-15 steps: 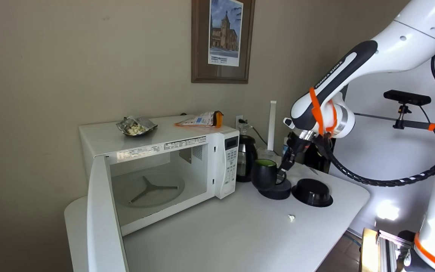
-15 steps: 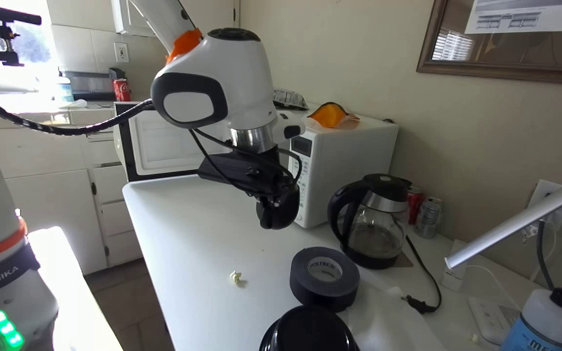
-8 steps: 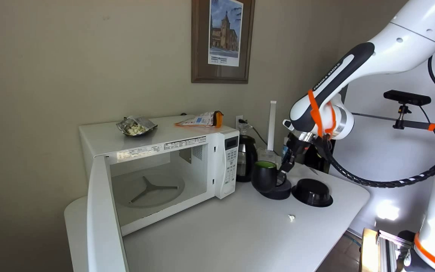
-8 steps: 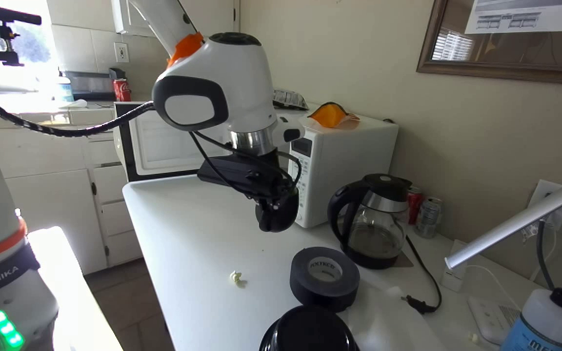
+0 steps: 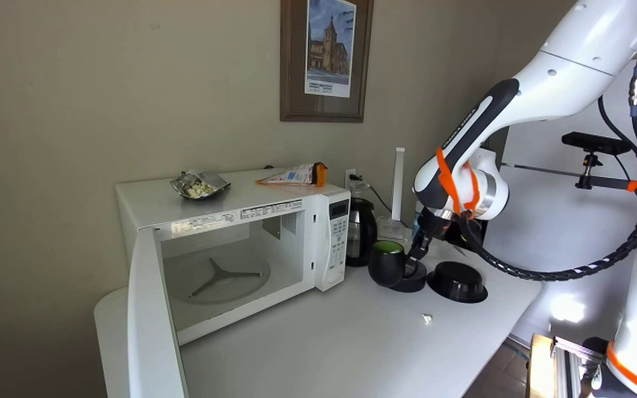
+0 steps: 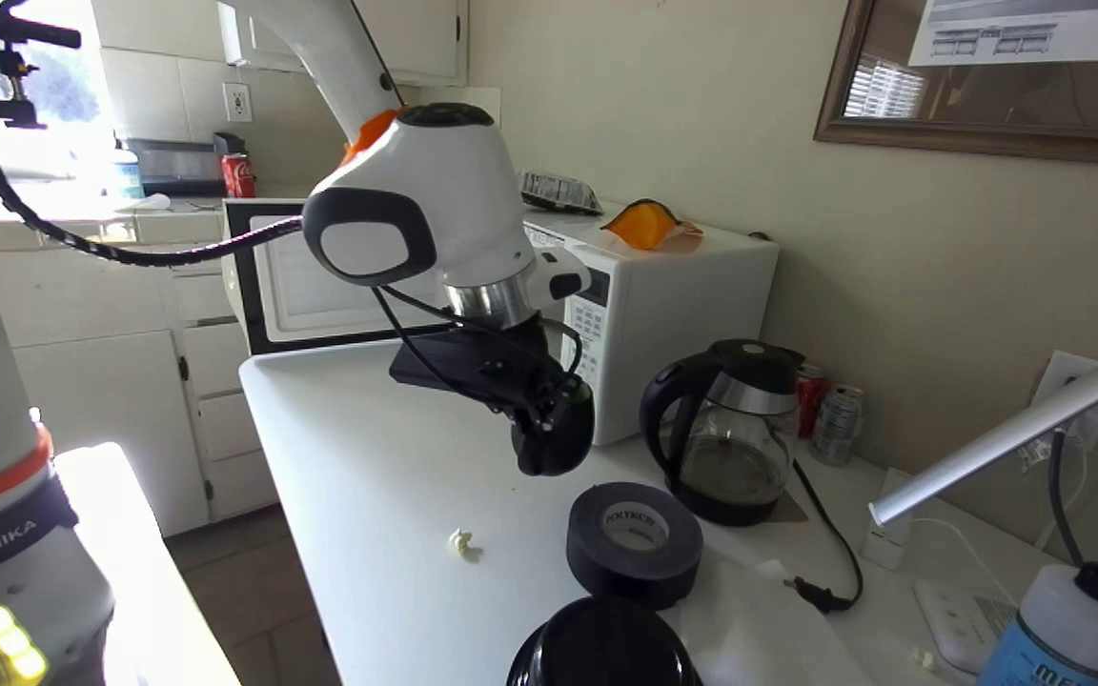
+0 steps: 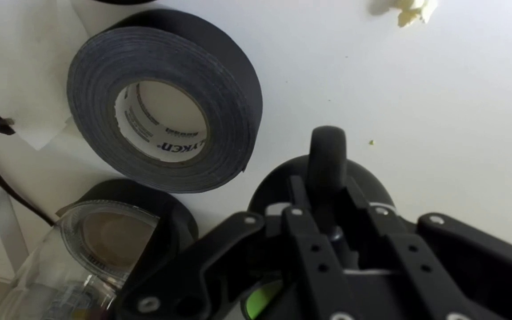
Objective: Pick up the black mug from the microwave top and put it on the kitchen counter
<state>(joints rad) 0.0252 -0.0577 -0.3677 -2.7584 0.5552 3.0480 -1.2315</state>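
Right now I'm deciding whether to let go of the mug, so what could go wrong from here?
Released now, the black mug would drop: it hangs clear of the kitchen counter. The hand grips it only by the handle, so it could swivel in the grip. The tape roll and kettle stand close by, so either might get bumped.

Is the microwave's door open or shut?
Open: in an exterior view, the door sticks out from the microwave, and a grey three-armed piece shows inside.
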